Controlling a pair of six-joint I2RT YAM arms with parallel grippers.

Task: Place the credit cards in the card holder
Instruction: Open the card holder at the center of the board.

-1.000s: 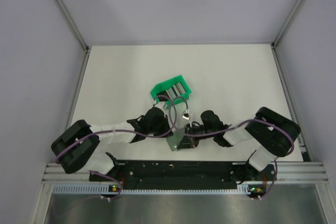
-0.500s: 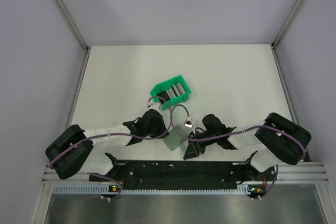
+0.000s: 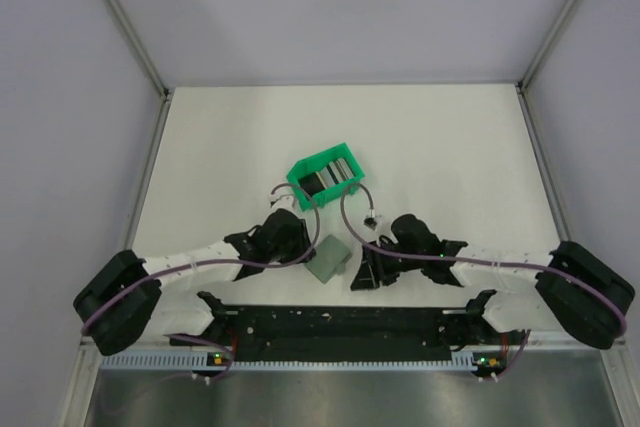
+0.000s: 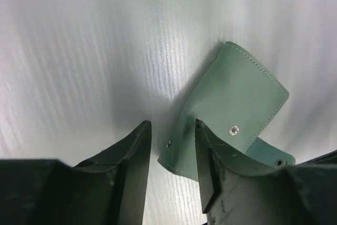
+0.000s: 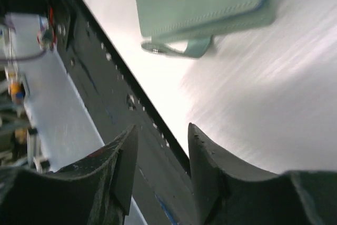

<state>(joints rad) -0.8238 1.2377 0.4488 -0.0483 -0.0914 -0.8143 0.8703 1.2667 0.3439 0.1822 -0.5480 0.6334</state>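
Released, the card holder [image 3: 328, 259] lies folded; cards [image 3: 322, 179] sit in green bin [image 3: 318, 158].

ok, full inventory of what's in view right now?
wallet: 1, grey-green, on the table between the claws, held by neither
bin: 1, bright green, mid-table, beyond the wallet
cards: a few, exact count unclear, grey and black, inside the bin
table: 1, white
rail: 1, black, near edge
left arm: 1, white and black, reaching in from the left
right arm: 1, white and black, reaching in from the right
left claw: 1, black, open, empty
right claw: 1, black, open, empty
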